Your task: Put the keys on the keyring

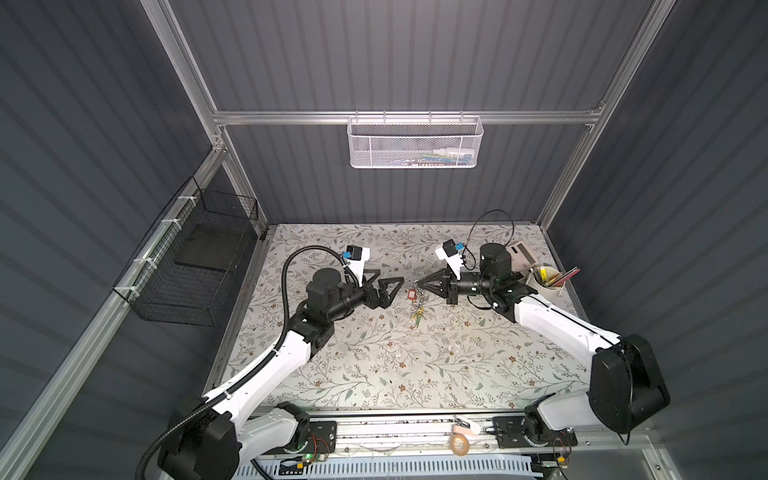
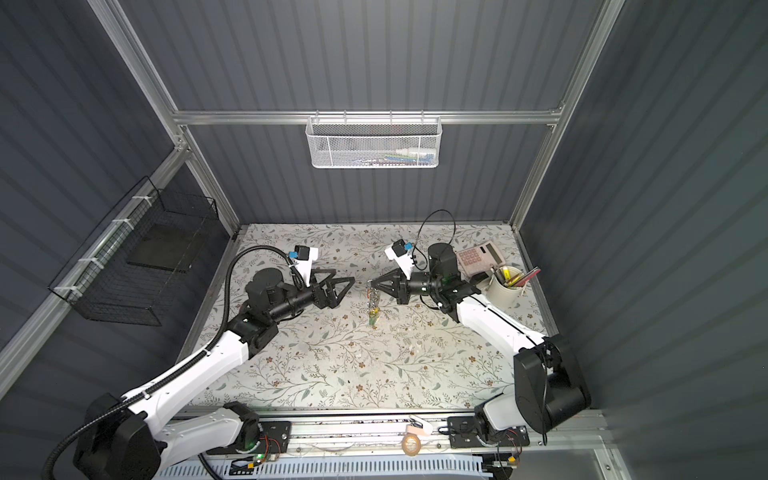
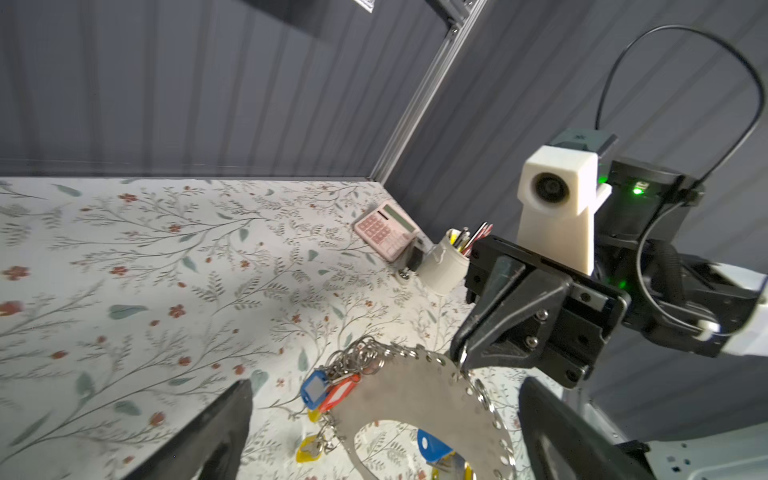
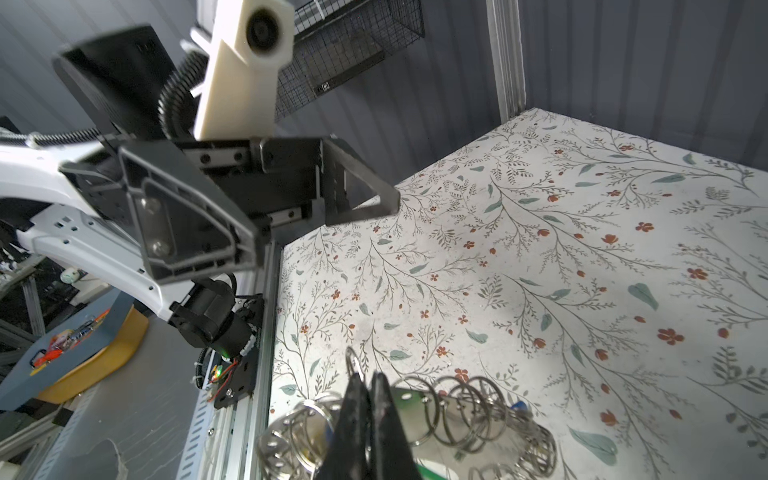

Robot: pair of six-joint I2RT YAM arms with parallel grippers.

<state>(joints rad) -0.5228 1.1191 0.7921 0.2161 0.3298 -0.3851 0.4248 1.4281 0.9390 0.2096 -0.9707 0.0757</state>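
1. No text, number or brand can be read in any view.
2. The pink calculator with a pale display (image 3: 384, 230) shows rows of keys, their marks too blurred to read.
3. The blue plastic tag (image 3: 314, 388) on the large grey metal keyring (image 3: 399, 390) has a pale window; no writing can be made out.
4. A small white mark (image 4: 325, 86) in the black wire basket (image 4: 353, 41) is too small to read.

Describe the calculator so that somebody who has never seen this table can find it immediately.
Look at the floral table and go to its far corner on the right arm's side, by the grey walls. There the calculator lies beside a white cup of pens; it alone is pink and rectangular, with rows of buttons.
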